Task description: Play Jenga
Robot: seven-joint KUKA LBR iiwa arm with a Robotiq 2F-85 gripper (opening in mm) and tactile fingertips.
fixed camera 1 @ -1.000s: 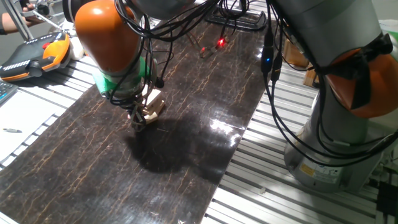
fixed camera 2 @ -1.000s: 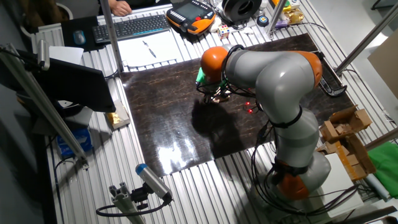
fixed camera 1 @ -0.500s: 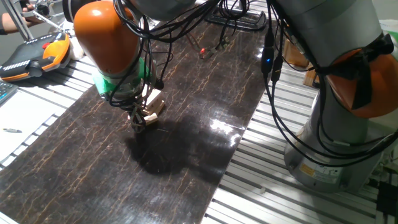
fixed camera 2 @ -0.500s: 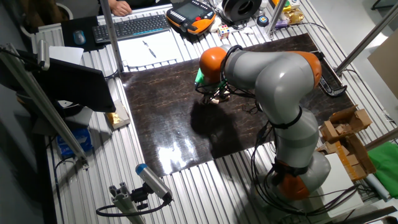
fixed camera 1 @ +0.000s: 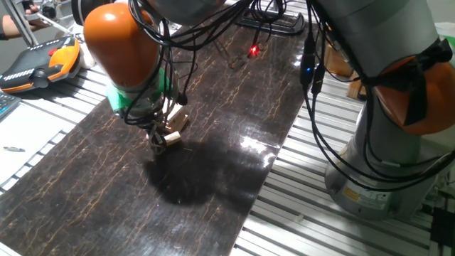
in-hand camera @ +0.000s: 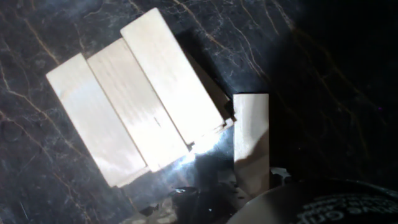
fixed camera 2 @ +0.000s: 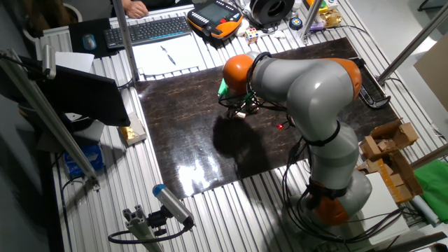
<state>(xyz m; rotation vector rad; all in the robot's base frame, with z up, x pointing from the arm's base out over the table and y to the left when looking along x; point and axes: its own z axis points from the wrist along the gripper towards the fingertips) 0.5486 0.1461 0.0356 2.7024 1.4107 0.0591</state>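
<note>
The Jenga stack [fixed camera 1: 178, 116] is a low pile of pale wooden blocks on the dark mat; the hand view shows its top layer of three blocks [in-hand camera: 134, 106] lying side by side. One loose matching block [in-hand camera: 252, 134] lies on the mat at the stack's corner, touching it, and it also shows in one fixed view [fixed camera 1: 169, 135]. My gripper [fixed camera 1: 158, 140] stands low over the mat just in front of the stack and looks shut on this loose block's near end [in-hand camera: 252, 183]. In the other fixed view the gripper [fixed camera 2: 239, 114] and stack are mostly hidden by the arm.
An orange teach pendant [fixed camera 1: 39, 60] lies off the mat's far left; it also shows by a keyboard [fixed camera 2: 150, 29] and a small multicoloured cube [fixed camera 2: 250, 33]. My own base [fixed camera 1: 384, 163] stands right of the mat, with cables hanging. Spare wooden pieces [fixed camera 2: 385, 150] lie at the right.
The hand has shifted slightly left, away from the stack, and the loose block still touches the stack's corner.
</note>
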